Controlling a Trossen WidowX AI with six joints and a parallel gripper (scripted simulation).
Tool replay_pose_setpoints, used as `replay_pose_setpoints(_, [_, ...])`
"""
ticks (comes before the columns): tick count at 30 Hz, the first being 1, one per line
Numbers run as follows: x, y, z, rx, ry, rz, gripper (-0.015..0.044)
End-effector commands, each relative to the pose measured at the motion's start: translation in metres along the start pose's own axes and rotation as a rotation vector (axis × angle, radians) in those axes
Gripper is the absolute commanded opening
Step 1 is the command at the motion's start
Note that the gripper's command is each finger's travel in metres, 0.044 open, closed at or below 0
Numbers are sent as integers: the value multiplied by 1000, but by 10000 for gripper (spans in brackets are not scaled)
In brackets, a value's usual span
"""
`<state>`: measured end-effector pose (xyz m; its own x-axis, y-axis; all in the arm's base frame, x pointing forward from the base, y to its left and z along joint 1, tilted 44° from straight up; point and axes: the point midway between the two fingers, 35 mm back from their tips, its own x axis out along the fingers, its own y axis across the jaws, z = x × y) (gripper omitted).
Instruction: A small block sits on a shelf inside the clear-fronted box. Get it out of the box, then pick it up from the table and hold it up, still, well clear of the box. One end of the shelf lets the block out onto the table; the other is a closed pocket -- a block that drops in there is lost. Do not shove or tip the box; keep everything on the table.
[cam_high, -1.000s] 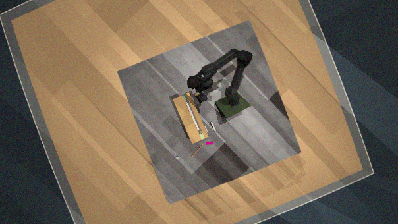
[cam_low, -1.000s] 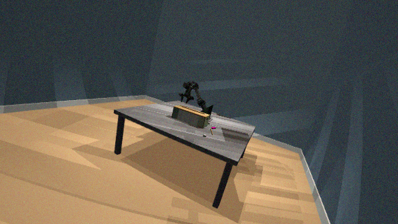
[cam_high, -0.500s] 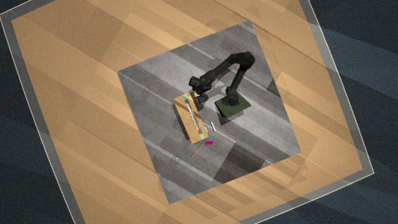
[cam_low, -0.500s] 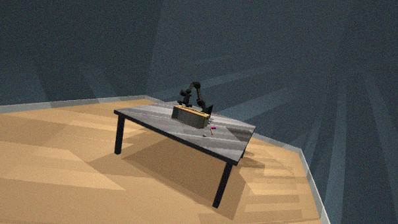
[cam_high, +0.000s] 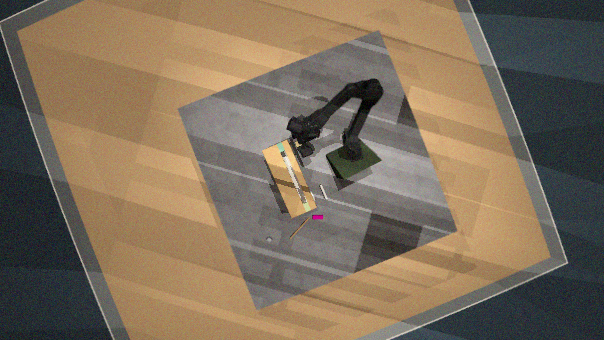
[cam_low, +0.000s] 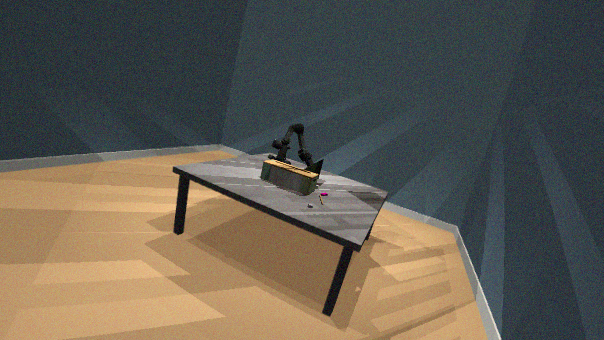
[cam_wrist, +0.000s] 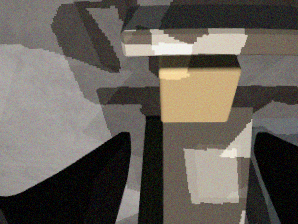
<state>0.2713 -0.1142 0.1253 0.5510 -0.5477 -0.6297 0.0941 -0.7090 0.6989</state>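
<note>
A tan block (cam_wrist: 197, 95) lies outside the box at the outlet end of a grey chute (cam_wrist: 172, 135), in front of a pale-topped bar (cam_wrist: 215, 44). My gripper (cam_wrist: 193, 141) is partly open and empty. The block shows ahead of the gap between its fingertips, not gripped. The box (cam_high: 274, 159) (cam_low: 290, 180) stands upright, with a tan top and a long slot. In the top view the gripper hangs beside the box's upper end; its fingers are hard to make out there.
A magenta piece (cam_high: 317, 217) (cam_low: 324, 194) and a thin orange stick (cam_high: 300, 228) (cam_low: 321, 200) lie near the box's lower end. A small grey ball (cam_high: 269, 239) (cam_low: 310, 205) lies farther out. A white strip (cam_high: 323, 191) lies between the box and the green arm base (cam_high: 367, 159).
</note>
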Motion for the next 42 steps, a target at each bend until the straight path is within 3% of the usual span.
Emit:
replay_pose_setpoints(1, [6,-1,2,-5,4,-3,285])
replay_pose_setpoints(21, [31,0,16,-7,5,1,285])
replay_pose_setpoints(28, [31,0,16,-7,5,1,101])
replay_pose_setpoints(31, [31,0,16,-7,5,1,81])
replay_pose_setpoints(34, [25,0,12,-6,4,-1,3])
replay_pose_setpoints(42, [-13,0,-5,-1,2,-2,0])
